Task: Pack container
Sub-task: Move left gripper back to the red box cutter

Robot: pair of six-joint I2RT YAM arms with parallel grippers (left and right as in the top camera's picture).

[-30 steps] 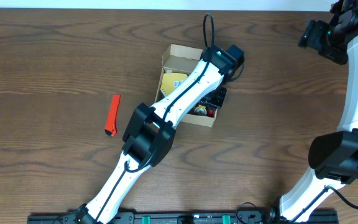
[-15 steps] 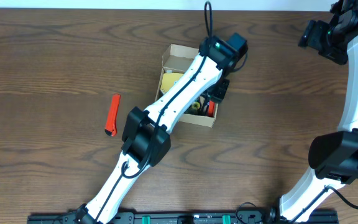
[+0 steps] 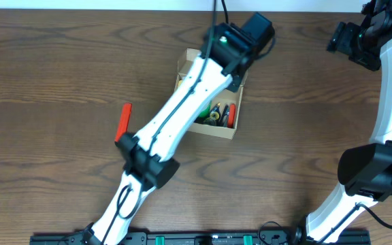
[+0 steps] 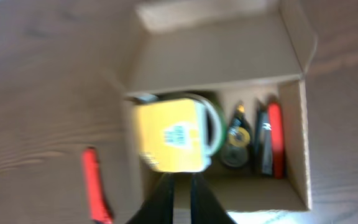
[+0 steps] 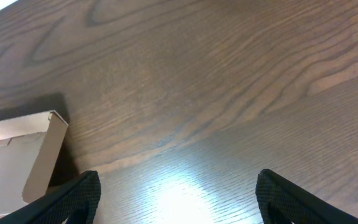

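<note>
Evidently the packing was mostly done: the container (image 3: 214,131), flap open at the table's middle, held a yellow pack (image 4: 169,135) and several small items, while a red tool (image 3: 122,126) lay outside to its left, probably the last piece. The left gripper (image 4: 180,199) hung above the container, fingers nearly together and empty; the right gripper (image 5: 176,190) was spread wide, well apart.

The container (image 4: 216,59) is tan-brown, holding a yellow item (image 4: 169,134) and a red item (image 4: 274,140). Dark-brown wood grain covers the table (image 3: 46,82); the tool (image 3: 123,124) is red.
</note>
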